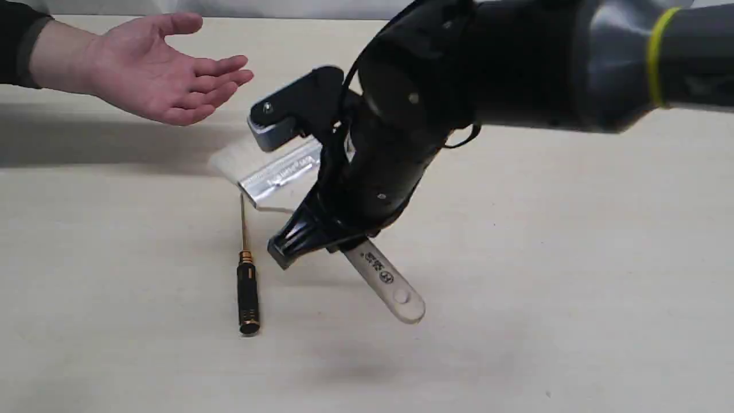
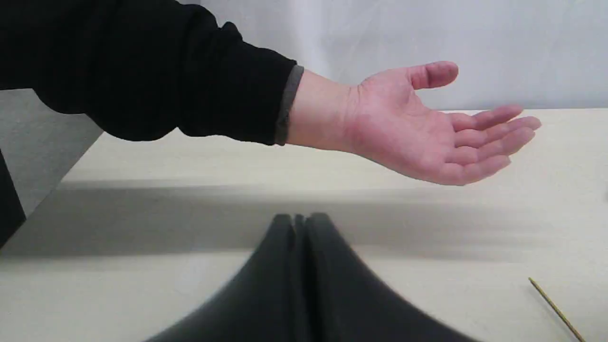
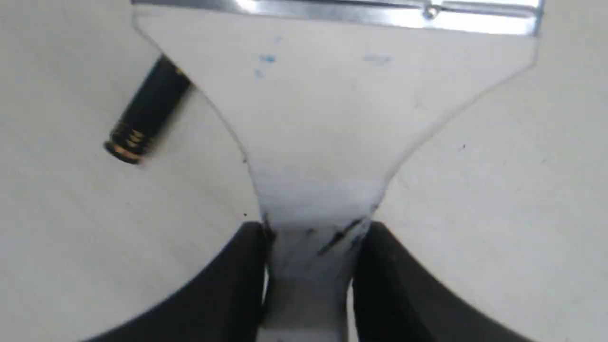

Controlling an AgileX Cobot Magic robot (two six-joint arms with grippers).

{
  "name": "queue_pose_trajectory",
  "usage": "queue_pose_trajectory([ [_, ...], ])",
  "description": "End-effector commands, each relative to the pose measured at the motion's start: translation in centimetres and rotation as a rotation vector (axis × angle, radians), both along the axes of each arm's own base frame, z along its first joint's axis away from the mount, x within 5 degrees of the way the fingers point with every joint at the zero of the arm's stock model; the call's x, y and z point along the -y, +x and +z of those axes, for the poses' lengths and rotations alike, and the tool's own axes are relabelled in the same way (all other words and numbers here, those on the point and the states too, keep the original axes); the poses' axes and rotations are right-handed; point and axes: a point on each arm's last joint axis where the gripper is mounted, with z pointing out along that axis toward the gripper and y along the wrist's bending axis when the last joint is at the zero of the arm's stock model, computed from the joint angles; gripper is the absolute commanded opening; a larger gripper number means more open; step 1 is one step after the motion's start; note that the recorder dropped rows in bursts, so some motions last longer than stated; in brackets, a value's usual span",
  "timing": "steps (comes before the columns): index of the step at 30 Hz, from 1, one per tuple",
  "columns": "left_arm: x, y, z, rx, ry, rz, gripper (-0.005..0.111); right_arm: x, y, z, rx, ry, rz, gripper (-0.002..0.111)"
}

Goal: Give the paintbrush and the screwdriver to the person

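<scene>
My right gripper (image 1: 298, 195) is shut on the narrow neck of the paintbrush (image 1: 281, 172), which hangs tilted above the table. Its pale bristles point toward the person's hand (image 1: 155, 74) and its handle end points toward the front. In the right wrist view the paintbrush (image 3: 332, 118) runs out from my right gripper (image 3: 311, 242). The hand (image 2: 427, 133) is held palm up over the far left of the table, a short gap from the bristles. The screwdriver (image 1: 248, 292) lies on the table beside the brush, its handle (image 3: 142, 118) toward the front. My left gripper (image 2: 299, 221) is shut and empty.
The pale table (image 1: 573, 258) carries only the screwdriver, whose thin shaft (image 2: 555, 311) shows at the edge of the left wrist view. The right arm's dark body (image 1: 516, 63) spans the upper right. A grey wall (image 2: 427, 38) rises behind the table.
</scene>
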Motion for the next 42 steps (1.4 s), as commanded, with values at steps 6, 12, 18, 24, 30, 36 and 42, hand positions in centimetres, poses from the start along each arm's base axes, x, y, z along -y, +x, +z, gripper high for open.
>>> queue_pose_trajectory([
  [6,0.1,0.0,0.0,0.007,-0.003,-0.008,0.000,0.2,-0.3,6.2,0.206,0.225,0.025,0.004],
  [12,0.1,0.0,0.0,0.007,-0.003,-0.008,0.000,-2.8,2.2,8.8,0.310,0.355,0.043,0.004],
  [18,0.1,0.0,0.0,0.007,-0.003,-0.008,0.000,-7.0,5.7,8.1,0.329,0.400,0.101,0.007],
  [24,0.1,0.0,0.0,0.004,-0.006,-0.009,0.000,-9.1,7.5,4.9,0.290,0.363,0.102,0.046],
  [30,0.1,0.0,0.0,0.006,-0.006,-0.009,0.000,-8.8,7.2,4.3,0.227,0.308,0.109,0.052],
  [36,0.1,0.0,0.0,0.006,-0.006,-0.009,0.000,-7.1,5.4,6.9,0.117,0.219,0.125,0.052],
  [42,0.1,0.0,0.0,0.006,-0.006,-0.009,0.000,-5.1,3.2,8.8,-0.024,0.135,0.083,0.052],
])
